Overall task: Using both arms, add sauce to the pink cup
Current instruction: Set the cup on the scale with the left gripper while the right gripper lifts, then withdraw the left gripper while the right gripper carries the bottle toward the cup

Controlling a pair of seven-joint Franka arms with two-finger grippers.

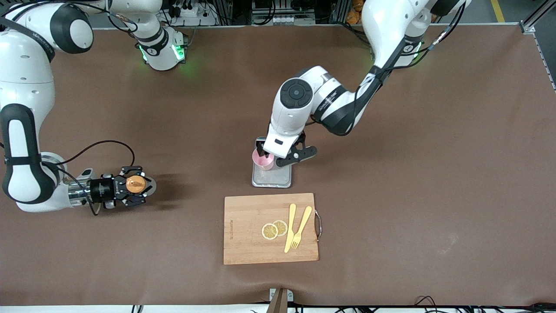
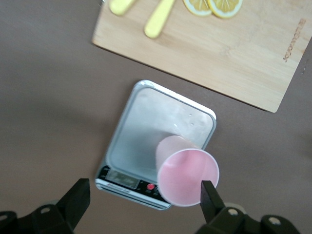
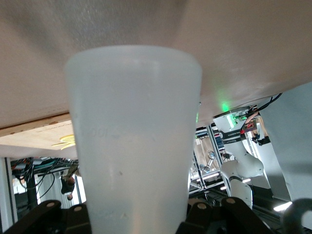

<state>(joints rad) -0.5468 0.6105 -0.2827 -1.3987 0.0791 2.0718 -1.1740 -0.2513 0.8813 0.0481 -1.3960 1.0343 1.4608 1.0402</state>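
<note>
Brown surface [image 1: 434, 174]: cutting board [image 1: 247, 243] nearest, then right hand [image 1: 138, 185] pinching the sauce [image 1: 135, 184] at the right arm's end, pink cup [image 1: 262, 161] on scale [image 1: 272, 177] below spread left hand [image 1: 278, 158] fingers.

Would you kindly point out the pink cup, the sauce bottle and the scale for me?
pink cup [image 2: 187, 176], left wrist view, on its pink inner wall just under the rim.
sauce bottle [image 1: 136, 184], front view, on its orange cap.
scale [image 2: 146, 129], left wrist view, on the bare metal platform.
</note>
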